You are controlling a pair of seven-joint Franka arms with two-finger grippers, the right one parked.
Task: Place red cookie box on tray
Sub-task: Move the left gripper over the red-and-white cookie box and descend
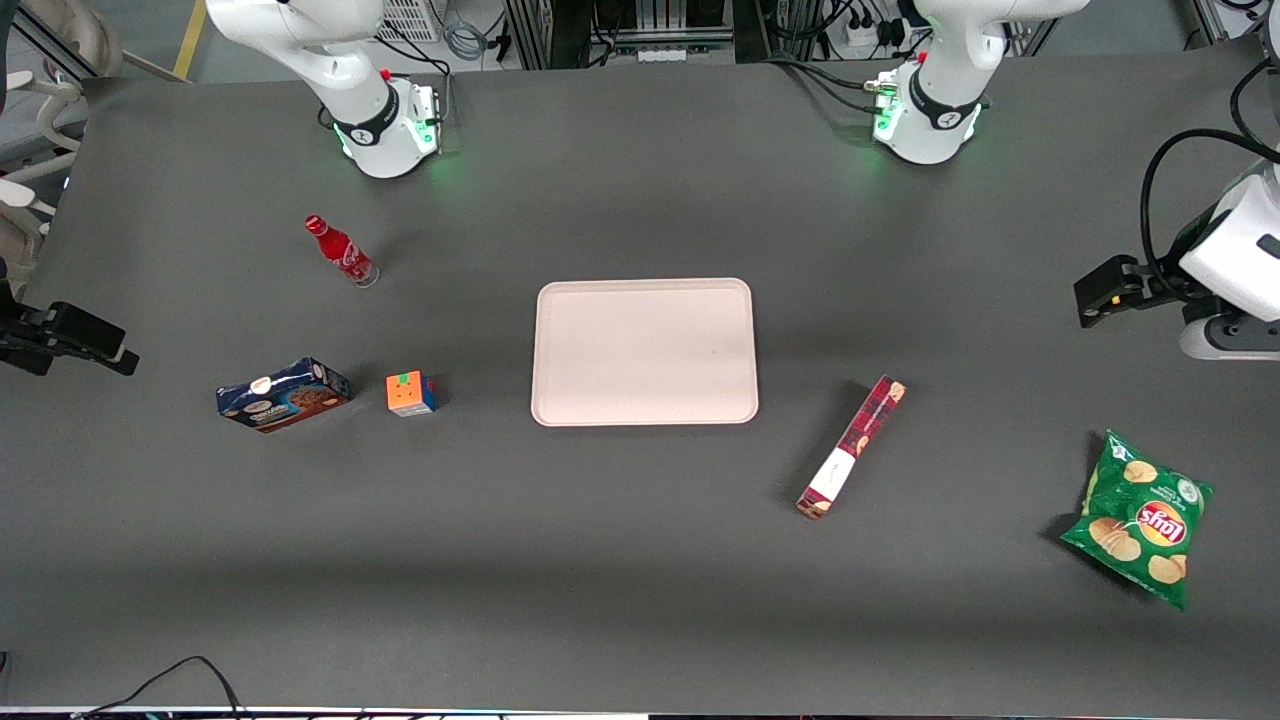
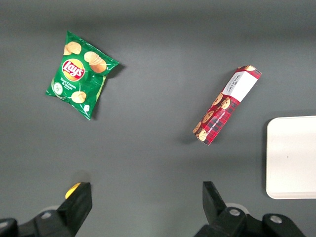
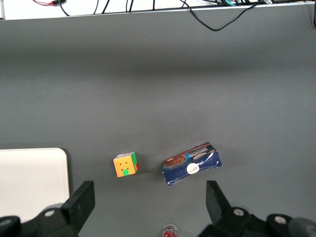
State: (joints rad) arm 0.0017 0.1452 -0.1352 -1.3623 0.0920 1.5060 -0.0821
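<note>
The red cookie box [image 1: 852, 447] [image 2: 226, 105], a slim tartan carton with a white label, lies flat and slantwise on the dark table. It is beside the tray, toward the working arm's end and a little nearer the front camera. The tray [image 1: 640, 350] [image 2: 291, 158] is pale pinkish-beige and sits bare at the table's middle. My gripper [image 1: 1098, 298] [image 2: 147, 197] hangs open above the table at the working arm's end, well apart from the box, with nothing between its fingers.
A green chips bag [image 1: 1140, 518] [image 2: 81, 74] lies nearer the front camera than my gripper. Toward the parked arm's end are a colour cube [image 1: 410, 393], a blue cookie box [image 1: 283, 394] and a red bottle [image 1: 340, 250].
</note>
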